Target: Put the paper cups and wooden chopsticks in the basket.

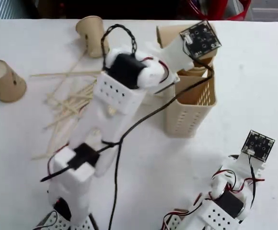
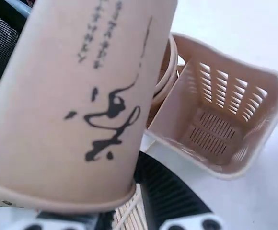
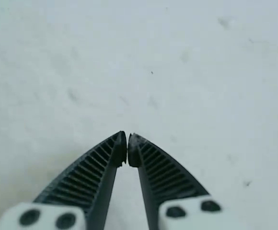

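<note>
My left gripper (image 1: pixel 177 48) is shut on a tan paper cup (image 1: pixel 169 34), held tilted just above the far end of the beige slotted basket (image 1: pixel 191 112). In the left wrist view the cup (image 2: pixel 81 96) lies against a black finger (image 2: pixel 170 199), with the basket (image 2: pixel 256 91) beyond it. One basket compartment holds stacked cups (image 2: pixel 164 76); the other shows a bare floor. Two more cups lie on the table, one at the back (image 1: pixel 92 32) and one at far left (image 1: pixel 5 80). Wooden chopsticks (image 1: pixel 69 103) are scattered left of the left arm. My right gripper (image 3: pixel 127 149) is shut over bare table.
The right arm (image 1: pixel 235 191) rests at the near right, apart from the basket. A black cable (image 1: pixel 129 129) runs from the left arm across the white table (image 1: pixel 254 86). Red objects (image 1: pixel 215 7) stand beyond the far edge.
</note>
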